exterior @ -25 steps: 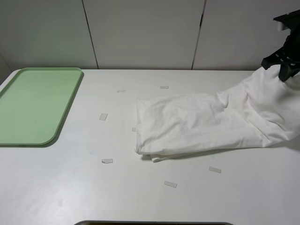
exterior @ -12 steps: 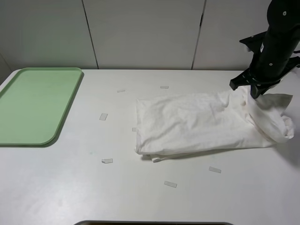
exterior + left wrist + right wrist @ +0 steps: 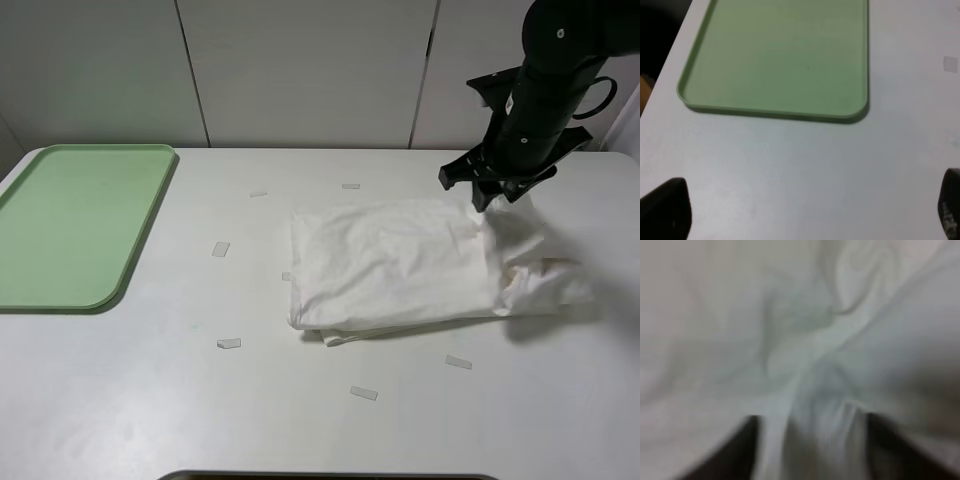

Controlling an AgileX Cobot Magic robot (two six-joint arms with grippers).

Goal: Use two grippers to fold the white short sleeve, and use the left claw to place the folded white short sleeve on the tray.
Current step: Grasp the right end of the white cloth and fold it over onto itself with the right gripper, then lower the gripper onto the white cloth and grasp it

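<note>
White tabletop fills the scene in front of pale wall panels, with small clear tape scraps scattered on it. A second ago the right gripper was up at the far right edge, holding the shirt's right end so the cloth hung in a long slope. It has since swung left and come down, and it now hovers over the far right corner of the white short sleeve.

That end has dropped into a rumpled heap just right of the bundle, so the shirt lies much shorter, right of the table's centre. We judge this fold to be nearly laid but not yet smoothed. The bundle is still well apart from the tray at the far left.

The right wrist view is blurred. It shows a twist of cloth running between two dark fingers that stand a little apart, and we cannot tell whether they still pinch it. The left gripper is spread wide over bare table near the tray, with nothing between its tips.

The shirt is soft, matte cotton in stacked layers. Its left edge is straight and its right is creased and puffy. The tray is smooth pale-green plastic with rounded corners and a low rim, and nothing lies on it.
</note>
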